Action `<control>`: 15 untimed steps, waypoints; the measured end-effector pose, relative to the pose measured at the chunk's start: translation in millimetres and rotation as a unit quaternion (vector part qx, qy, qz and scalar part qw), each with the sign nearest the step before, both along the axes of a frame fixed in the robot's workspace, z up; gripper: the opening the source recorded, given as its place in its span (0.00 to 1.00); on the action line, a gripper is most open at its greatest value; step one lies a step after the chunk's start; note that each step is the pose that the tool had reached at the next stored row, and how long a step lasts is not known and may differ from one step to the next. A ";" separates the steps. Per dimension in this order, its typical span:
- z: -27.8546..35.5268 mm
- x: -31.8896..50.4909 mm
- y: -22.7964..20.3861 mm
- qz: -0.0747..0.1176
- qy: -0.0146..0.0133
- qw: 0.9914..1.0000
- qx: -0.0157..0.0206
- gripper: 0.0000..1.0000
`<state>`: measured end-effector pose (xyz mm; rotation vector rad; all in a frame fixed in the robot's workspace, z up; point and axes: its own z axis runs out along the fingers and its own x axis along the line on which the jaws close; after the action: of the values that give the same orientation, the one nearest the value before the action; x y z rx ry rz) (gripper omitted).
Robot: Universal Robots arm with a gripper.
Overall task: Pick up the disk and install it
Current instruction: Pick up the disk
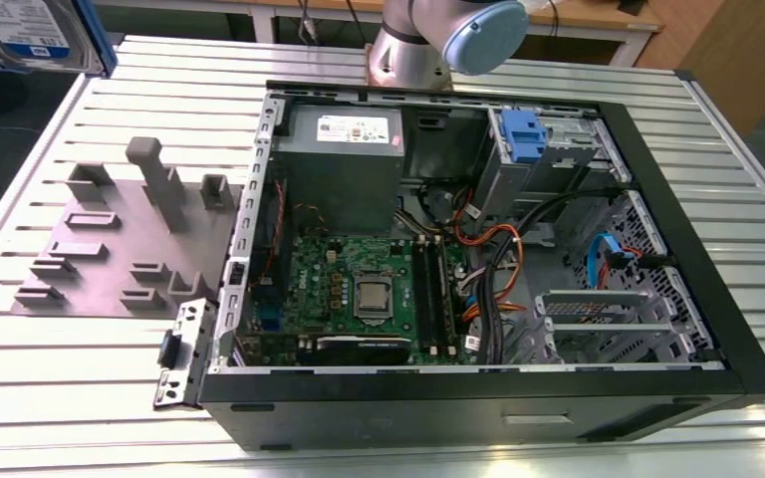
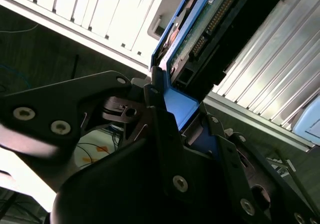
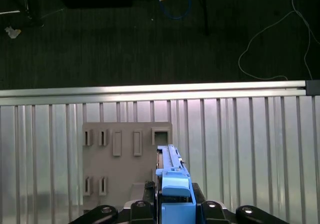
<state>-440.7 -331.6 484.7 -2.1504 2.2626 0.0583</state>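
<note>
In the exterior view we see the disk (image 1: 35,35) at the far corner on the exterior view's left, well apart from the open computer case (image 1: 725,299) on the slatted table (image 1: 77,418). A grey fixture plate (image 1: 117,249) lies on the table just beside the case; the arm (image 1: 422,45) stands behind the case.

In the second wrist view the gripper (image 2: 170,116) is clamped on the disk (image 2: 200,29); its black fingers (image 2: 160,134) press the blue carrier rail, and the disk's circuit side and connectors face us.

In the first wrist view we look along the disk (image 3: 172,184) edge-on, held in the gripper (image 3: 175,209); the fixture plate (image 3: 125,159) and table (image 3: 250,149) lie below it, with dark floor (image 3: 100,44) beyond.
</note>
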 end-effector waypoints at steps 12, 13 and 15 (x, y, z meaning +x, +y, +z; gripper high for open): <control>2.1 1.4 0.0 0.000 0.000 1.000 0.000 0.36; 2.1 1.8 0.0 0.000 0.000 1.000 0.001 0.36; 2.1 3.0 0.0 0.000 0.000 1.000 0.001 0.36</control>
<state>-437.7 -331.6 486.8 -2.1499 2.2620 0.0593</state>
